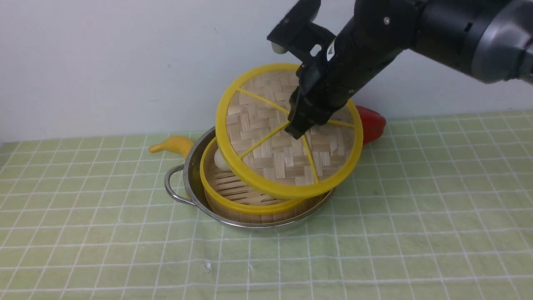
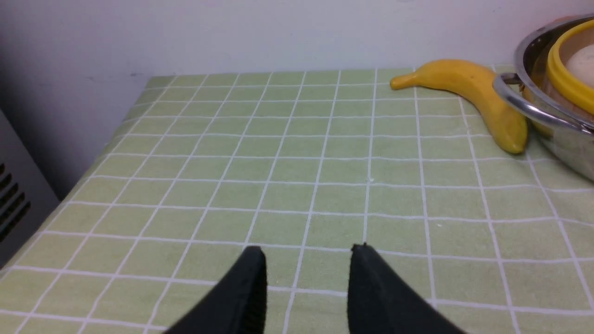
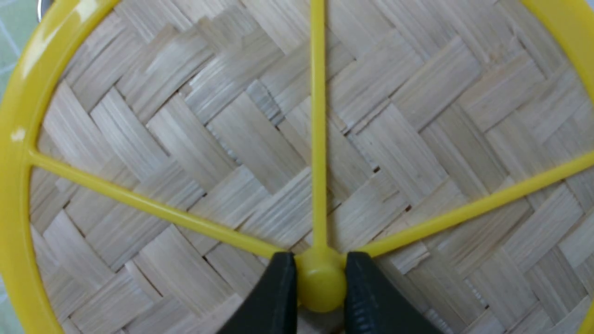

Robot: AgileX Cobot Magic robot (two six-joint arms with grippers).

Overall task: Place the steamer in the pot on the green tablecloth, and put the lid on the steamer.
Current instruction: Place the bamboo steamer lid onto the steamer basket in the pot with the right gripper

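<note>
Right gripper (image 3: 320,297) pinched on the lid's knob (image 3: 320,280), lid not yet seated.

Half the job looks done: the lid (image 1: 266,150) hangs tilted over the steamer (image 1: 245,207), its far side raised and its low edge down by the steamer's front rim, though whether they touch I cannot tell. The steamer already sits inside the pot (image 1: 192,166), a pale bun (image 1: 220,160) showing in the open gap, and the pot stands on the green tablecloth (image 1: 416,208). What is left, I judge, is levelling the lid, setting it on the rim and letting go. A banana (image 2: 478,88) lies just beside the pot's handle, and a red object (image 1: 372,123) lies behind it. Off to the side, the left gripper (image 2: 306,287) hovers over bare cloth, jaws apart, holding nothing.
</note>
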